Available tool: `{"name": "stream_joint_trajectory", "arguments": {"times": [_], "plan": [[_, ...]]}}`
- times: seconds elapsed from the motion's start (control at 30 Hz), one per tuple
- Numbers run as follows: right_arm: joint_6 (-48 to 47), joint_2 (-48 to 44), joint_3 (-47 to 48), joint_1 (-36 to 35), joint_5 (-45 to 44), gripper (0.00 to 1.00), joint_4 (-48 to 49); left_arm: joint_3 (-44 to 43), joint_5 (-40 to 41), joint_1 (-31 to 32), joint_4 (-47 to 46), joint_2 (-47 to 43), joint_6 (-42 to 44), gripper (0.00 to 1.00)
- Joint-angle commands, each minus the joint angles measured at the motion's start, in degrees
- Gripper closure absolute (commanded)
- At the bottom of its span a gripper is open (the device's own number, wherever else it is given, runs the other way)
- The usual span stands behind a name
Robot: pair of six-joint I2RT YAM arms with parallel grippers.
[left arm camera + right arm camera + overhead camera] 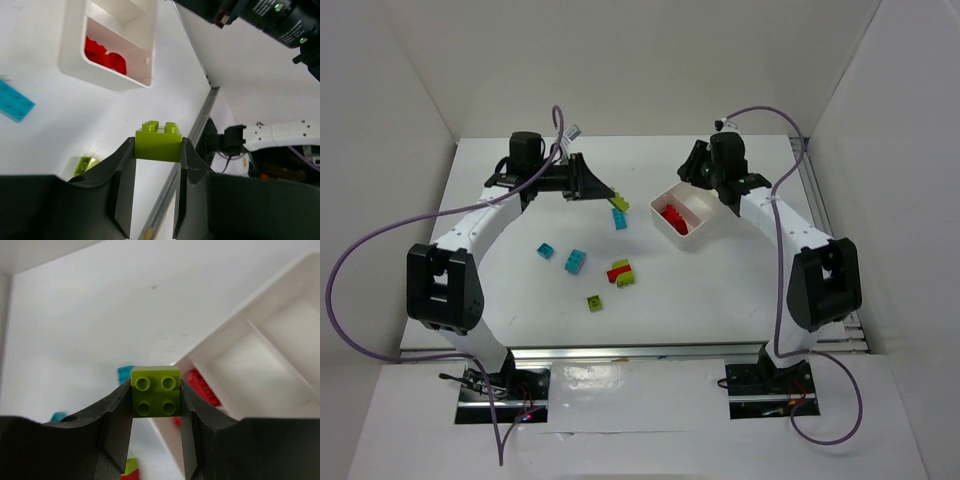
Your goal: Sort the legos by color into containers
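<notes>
By the white tray (105, 79), right hand (156, 392) grips a lime brick (155, 397); left hand (158, 152), just left, clamps a second lime brick (158, 142). Placing step: next, release both into one empty compartment.

**One far overhead view, two close wrist views, all meeting at the tray**

The top camera looks down on the table (720, 300) from above and behind the arm bases, which sit at 6 o'clock; it is the far view and takes in the whole surface, with the white tray (686, 240) just off centre toward 2 o'clock; the left wrist camera sits close behind the left gripper (157, 150), clamped on a lime brick (159, 137), and shows the tray (107, 80) at 11 o'clock; the right wrist camera sits equally close behind the right gripper (156, 405), pinching a second lime brick (155, 390), with the tray (260, 295) at 3 o'clock; all three views share the tray's red bricks (672, 218).
</notes>
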State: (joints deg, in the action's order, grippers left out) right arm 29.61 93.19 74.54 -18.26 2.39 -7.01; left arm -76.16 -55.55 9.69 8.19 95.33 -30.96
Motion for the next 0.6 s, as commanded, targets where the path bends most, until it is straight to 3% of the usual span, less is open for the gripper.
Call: {"name": "stream_joint_trajectory", "arguments": {"times": [0.0, 0.27, 0.43, 0.57], "plan": [[-3.85, 5.76, 4.46, 0.16, -10.57, 0.66, -7.50, -3.81, 7.12, 0.41, 5.43, 0.30, 2.05, 1.00], [-5.00, 10.26, 5.96, 0.16, -14.70, 0.60, -7.94, -7.24, 9.66, 3.40, 5.44, 3.90, -0.59, 1.00], [-5.00, 11.92, 5.35, 0.68, -15.49, 0.55, -7.41, -13.73, 12.83, 6.65, 5.44, 8.20, -1.73, 1.00], [-5.00, 12.55, 5.88, 0.68, -16.02, 0.30, -7.41, -18.04, 13.45, 7.88, 5.44, 12.07, -3.75, 1.00]]}}
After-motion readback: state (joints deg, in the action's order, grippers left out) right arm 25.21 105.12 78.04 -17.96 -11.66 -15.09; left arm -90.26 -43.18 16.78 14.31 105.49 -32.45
